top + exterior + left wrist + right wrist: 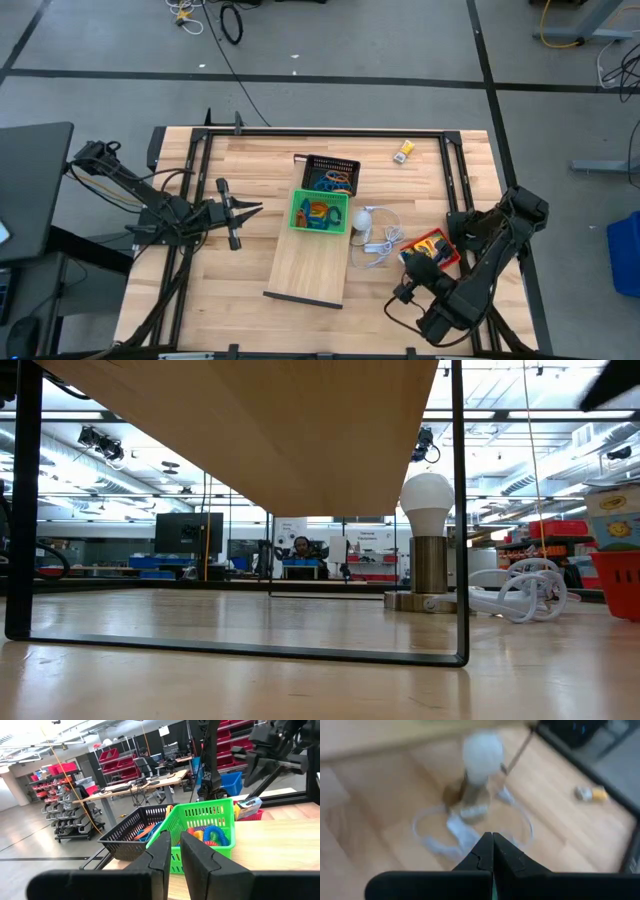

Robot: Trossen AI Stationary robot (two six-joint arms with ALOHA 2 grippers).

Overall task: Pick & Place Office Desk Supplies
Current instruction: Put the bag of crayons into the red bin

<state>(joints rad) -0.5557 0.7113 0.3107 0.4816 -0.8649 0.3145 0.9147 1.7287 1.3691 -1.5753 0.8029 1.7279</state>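
Coloured loop-shaped supplies lie in a green mesh tray on the far end of a long pale board. More of them fill the black mesh tray behind it. A small yellow box lies on the table at the far right. My left gripper hovers level, left of the green tray, its fingers narrowly open with nothing between them. My right gripper is shut and empty, tipped down over the table's right near part, pointing toward a white bulb.
The white bulb on its metal base stands right of the board, with a coiled white cable beside it. A red mesh tray holding a card box sits near my right arm. Black frame rails run along the table's sides.
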